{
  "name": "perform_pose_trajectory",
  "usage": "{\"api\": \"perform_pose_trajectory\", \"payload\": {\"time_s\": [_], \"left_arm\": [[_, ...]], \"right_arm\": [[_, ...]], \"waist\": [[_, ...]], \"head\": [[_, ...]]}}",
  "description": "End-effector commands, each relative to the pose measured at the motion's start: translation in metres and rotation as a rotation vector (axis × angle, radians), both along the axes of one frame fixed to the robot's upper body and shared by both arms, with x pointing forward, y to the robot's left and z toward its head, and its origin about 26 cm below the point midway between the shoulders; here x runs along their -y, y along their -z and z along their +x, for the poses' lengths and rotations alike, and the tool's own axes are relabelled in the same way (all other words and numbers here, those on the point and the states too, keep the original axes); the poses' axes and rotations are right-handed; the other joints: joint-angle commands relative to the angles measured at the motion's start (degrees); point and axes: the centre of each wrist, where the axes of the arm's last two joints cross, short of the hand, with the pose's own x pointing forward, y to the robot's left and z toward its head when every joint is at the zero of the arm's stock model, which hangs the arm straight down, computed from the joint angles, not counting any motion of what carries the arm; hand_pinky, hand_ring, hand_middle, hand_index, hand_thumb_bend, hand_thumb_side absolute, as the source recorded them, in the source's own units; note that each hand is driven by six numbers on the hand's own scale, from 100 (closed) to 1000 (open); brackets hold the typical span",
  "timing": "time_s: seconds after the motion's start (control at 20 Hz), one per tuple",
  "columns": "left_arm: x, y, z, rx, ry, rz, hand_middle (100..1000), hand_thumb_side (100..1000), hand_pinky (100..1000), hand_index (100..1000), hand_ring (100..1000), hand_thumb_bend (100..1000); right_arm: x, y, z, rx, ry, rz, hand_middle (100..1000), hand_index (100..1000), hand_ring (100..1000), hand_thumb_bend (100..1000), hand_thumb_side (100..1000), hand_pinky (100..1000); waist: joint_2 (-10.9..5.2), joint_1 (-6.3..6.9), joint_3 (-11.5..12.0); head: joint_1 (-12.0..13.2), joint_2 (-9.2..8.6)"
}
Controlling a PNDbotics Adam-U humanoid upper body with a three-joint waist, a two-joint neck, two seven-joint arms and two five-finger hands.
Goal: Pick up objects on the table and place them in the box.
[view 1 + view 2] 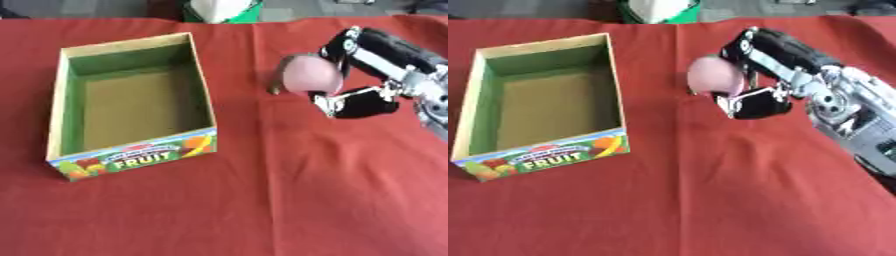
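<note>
The red tabletop lies bare nearest the camera; just beyond it, on the left, stands the box, an open cardboard tray with a green inside and a printed FRUIT label on its near wall; nothing shows inside it. To the right of the box, well apart from it, the right hand is clamped on a pink round object, fingers curled over its far side and the thumb below; whether the object is touching the cloth or raised off it I cannot tell. The left hand shows in neither view. The task looks barely begun: the object is gripped, but carrying it across and releasing it in the box remain.
</note>
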Motion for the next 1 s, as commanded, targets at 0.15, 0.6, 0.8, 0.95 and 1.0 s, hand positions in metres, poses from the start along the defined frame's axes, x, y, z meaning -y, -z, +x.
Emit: {"api": "perform_pose_trajectory", "payload": {"time_s": [0.15, 0.6, 0.8, 0.95, 1.0], "left_arm": [[0.001, -0.009, -0.002, 0.030, 0.024, 0.026, 740, 851, 766, 837, 642, 100], [0.006, -0.011, -0.001, 0.038, 0.054, 0.031, 741, 847, 766, 837, 643, 100], [0.010, -0.015, 0.000, 0.064, 0.077, 0.035, 740, 840, 764, 835, 641, 100], [0.012, -0.020, 0.001, 0.101, 0.095, 0.035, 738, 829, 760, 832, 634, 106], [0.013, -0.022, 0.002, 0.116, 0.101, 0.035, 737, 823, 757, 830, 631, 110]], "right_arm": [[-0.024, -0.033, 0.008, 0.042, -0.090, 0.048, 371, 526, 525, 100, 194, 493], [-0.085, -0.055, 0.046, 0.145, -0.215, 0.112, 364, 519, 515, 100, 221, 495], [-0.112, -0.054, 0.060, 0.188, -0.251, 0.141, 362, 515, 512, 100, 226, 492], [-0.129, -0.049, 0.070, 0.203, -0.265, 0.152, 362, 515, 511, 100, 227, 491], [-0.134, -0.046, 0.074, 0.198, -0.267, 0.151, 361, 515, 510, 100, 231, 491]], "waist": [[-1.68, -0.02, 0.4], [-2.02, 0.01, 1.5], [-2.11, -0.15, 2.4], [-2.18, -0.19, 3.2], [-2.19, -0.20, 3.5]], "head": [[-2.1, 0.33], [-3.2, 0.43], [-3.8, 0.35], [-4.4, 0.34], [-4.5, 0.35]]}}
